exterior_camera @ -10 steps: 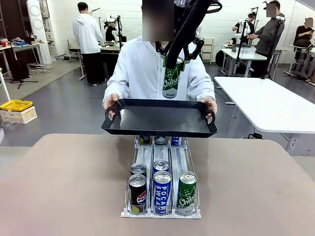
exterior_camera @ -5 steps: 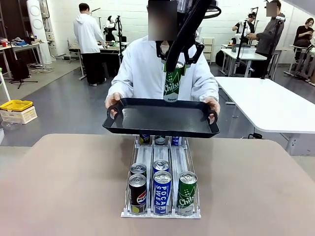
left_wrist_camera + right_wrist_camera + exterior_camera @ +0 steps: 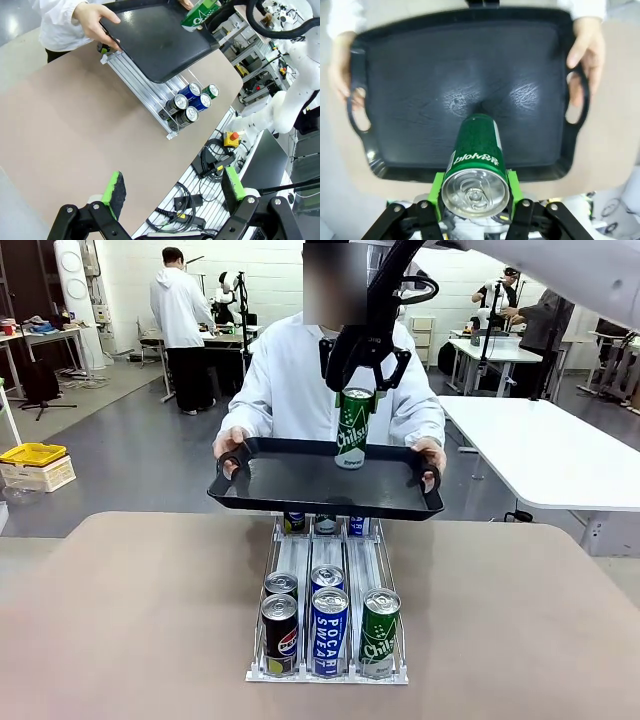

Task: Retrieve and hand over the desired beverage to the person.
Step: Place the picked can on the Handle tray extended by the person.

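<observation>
Front on, it is hard to judge whether the green Chilsung can (image 3: 353,430) rests on the black tray (image 3: 290,485) or hangs just above it. The right gripper (image 3: 357,388) pinches its silver-lidded top, upright, white lettering outward, mid-tray. The person (image 3: 285,390) holds both tray handles. The left gripper (image 3: 172,189) hangs spread above the table (image 3: 75,125).

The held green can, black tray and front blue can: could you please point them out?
green can (image 3: 353,430), front view, its label.
black tray (image 3: 280,482), front view, bare floor.
blue can (image 3: 329,635), front view, label.
</observation>
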Robot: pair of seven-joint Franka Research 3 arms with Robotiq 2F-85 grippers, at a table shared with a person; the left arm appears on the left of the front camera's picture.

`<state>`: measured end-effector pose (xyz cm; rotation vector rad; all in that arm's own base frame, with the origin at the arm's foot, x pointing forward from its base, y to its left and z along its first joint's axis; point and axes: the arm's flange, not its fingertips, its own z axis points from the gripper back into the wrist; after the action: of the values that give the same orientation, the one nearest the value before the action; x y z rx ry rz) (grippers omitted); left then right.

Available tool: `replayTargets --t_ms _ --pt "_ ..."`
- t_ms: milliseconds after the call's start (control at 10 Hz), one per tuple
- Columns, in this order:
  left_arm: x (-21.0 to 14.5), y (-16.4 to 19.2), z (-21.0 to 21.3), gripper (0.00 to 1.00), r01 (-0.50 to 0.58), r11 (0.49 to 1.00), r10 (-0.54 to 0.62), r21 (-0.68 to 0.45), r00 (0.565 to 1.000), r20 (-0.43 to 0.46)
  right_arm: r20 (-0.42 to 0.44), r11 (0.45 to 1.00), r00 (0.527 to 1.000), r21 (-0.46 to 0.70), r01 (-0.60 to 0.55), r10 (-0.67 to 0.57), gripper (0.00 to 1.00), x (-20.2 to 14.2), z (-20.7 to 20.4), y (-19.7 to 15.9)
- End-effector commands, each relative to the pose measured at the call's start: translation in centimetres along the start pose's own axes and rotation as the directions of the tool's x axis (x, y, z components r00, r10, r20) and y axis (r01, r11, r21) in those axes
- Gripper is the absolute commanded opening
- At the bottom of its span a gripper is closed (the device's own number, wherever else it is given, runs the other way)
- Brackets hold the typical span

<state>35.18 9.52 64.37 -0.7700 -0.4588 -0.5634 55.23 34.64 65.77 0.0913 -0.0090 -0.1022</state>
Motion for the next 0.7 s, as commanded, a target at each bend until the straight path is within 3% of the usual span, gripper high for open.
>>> replayTargets --t_ms 0,600 --pt "0.1 0.0 0.3 1.00 0.017 1.000 -0.017 -0.017 1.000 0.012 -0.050 0.999 0.998 -0.018 0.042 -0.043 0.58 3.7 2.3 2.4" --pt "0.1 0.0 0.3 1.00 0.017 1.000 -0.017 -0.017 1.000 0.012 -0.097 0.996 0.992 -0.063 0.069 -0.075 0.58 6.4 0.0 -0.1"
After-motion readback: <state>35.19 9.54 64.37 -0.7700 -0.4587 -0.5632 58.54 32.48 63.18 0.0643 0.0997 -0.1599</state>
